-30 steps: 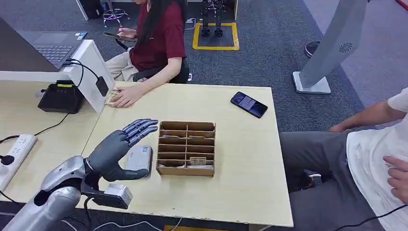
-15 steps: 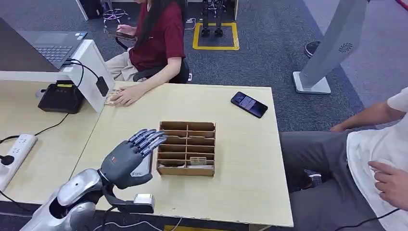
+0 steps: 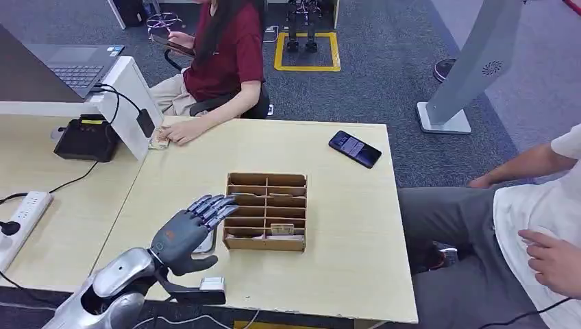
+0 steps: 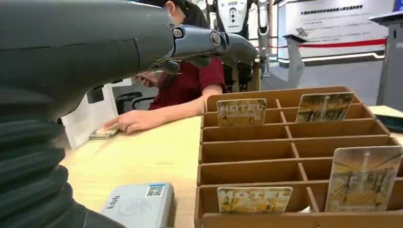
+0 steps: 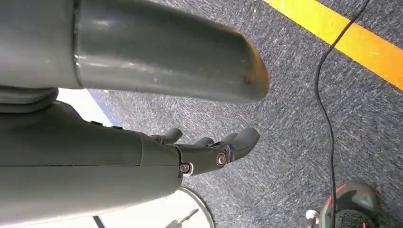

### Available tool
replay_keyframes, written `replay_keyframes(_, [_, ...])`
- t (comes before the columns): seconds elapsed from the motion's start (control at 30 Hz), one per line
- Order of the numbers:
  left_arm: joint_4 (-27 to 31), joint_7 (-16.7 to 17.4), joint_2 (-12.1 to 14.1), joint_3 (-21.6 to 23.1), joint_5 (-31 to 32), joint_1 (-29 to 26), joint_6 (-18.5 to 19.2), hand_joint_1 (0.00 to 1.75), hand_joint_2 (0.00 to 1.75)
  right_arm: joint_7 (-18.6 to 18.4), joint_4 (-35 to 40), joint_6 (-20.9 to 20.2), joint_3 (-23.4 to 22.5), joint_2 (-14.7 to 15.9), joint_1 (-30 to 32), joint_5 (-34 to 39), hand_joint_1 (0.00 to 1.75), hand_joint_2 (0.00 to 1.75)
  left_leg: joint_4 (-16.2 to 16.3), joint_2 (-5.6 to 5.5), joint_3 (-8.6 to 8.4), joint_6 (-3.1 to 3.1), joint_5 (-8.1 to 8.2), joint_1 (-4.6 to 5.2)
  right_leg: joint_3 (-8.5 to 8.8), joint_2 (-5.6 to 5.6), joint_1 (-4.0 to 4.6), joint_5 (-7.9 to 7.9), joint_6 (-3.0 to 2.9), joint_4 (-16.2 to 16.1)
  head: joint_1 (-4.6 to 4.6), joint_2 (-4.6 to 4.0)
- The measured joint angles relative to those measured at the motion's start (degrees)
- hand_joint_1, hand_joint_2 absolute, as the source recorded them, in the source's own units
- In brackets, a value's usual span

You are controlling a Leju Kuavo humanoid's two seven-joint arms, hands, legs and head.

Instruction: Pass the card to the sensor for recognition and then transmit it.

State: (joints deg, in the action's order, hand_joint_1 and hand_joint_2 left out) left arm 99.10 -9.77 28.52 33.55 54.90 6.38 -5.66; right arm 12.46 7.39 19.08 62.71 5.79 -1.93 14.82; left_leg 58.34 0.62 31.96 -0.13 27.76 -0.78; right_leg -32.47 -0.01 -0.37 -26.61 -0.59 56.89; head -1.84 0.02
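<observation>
Beside sensor (image 4: pixel 138 206) w/ QR label: "MOTEL" cards (image 4: pixel 248 199) in box (image 4: pixel 247 147).

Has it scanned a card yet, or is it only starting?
Only starting. Nothing looks done: the cards stand in the box and the reader beside it is bare. The left hand hovers open over the reader, fingers toward the box. Picking, scanning and handing over remain.

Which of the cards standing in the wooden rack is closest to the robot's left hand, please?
The card in the front row on the reader's side, printed "MOTEL", is closest to the left hand; the other "MOTEL" card stands in the far row.
</observation>
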Motion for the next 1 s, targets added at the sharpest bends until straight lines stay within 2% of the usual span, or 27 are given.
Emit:
replay_keyframes(0.3, [-1.03,0.39,-0.7,0.61,-0.04,0.05,1.09,0.0,1.75,-0.07,0.0,0.0,0.0,0.0,-0.03,0.11,0.0,0.0,0.0,0.0,-0.01,0.0,0.0,0.0,0.0,0.0,0.0,0.0,0.0,0.0,0.0,0.0])
replay_keyframes(0.67, [-4.7,4.94,-6.29,3.49,3.17,1.25,1.94,0.0,1.75,-0.15,0.0,0.0,0.0,-0.42,-0.09,0.44,0.0,0.0,0.0,0.0,-0.01,0.0,0.0,0.02,0.0,-0.02,-0.01,0.0,0.0,-0.01,0.0,-0.02])
replay_keyframes(1.0, [-7.89,5.16,-8.92,4.09,1.33,2.77,2.54,0.0,1.75,-0.63,0.02,0.0,0.0,-0.55,-0.19,0.33,0.0,0.0,0.0,0.0,-0.01,0.0,0.0,0.01,0.0,-0.02,0.0,0.0,0.0,0.0,0.0,-0.02])
